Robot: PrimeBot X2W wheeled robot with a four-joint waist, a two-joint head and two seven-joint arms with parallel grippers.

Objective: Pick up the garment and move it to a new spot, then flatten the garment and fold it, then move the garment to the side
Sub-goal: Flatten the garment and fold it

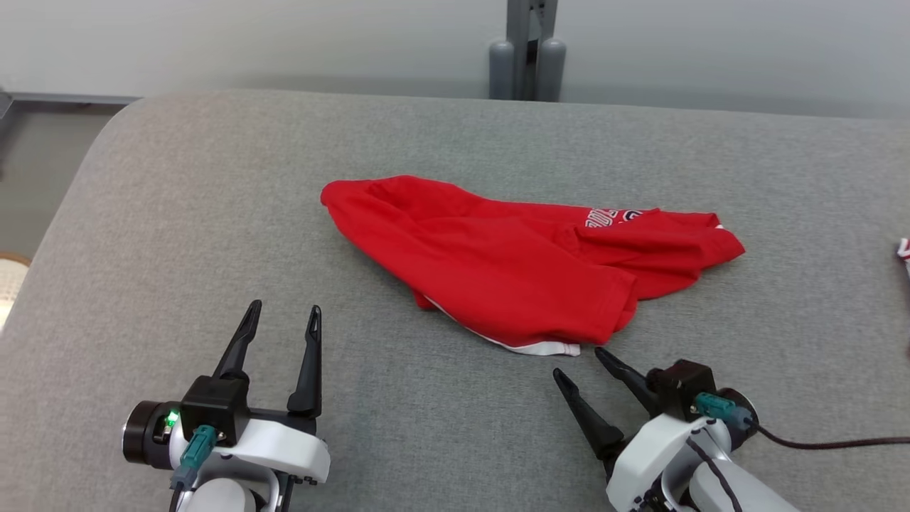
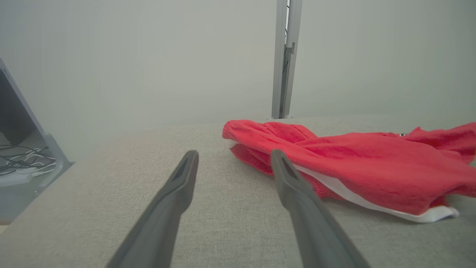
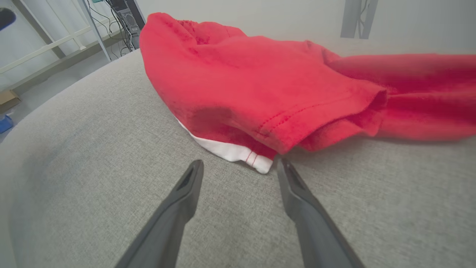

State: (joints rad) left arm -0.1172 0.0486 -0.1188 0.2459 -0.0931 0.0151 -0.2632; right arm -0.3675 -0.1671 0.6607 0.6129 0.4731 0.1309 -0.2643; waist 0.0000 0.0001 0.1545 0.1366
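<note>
Three cameras, one red garment (image 1: pixel 498 270)
The head view looks steeply down on the grey tabletop (image 1: pixel 213 213) from above; both wrist views sit low over it, facing the garment, the right one nearest. All three share the garment's white-edged near hem (image 1: pixel 547 348).

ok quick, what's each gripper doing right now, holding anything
Left gripper: open, holding nothing, apart from the red garment.
Right gripper: open, holding nothing, fingertips close to the near edge of the red garment.
</note>
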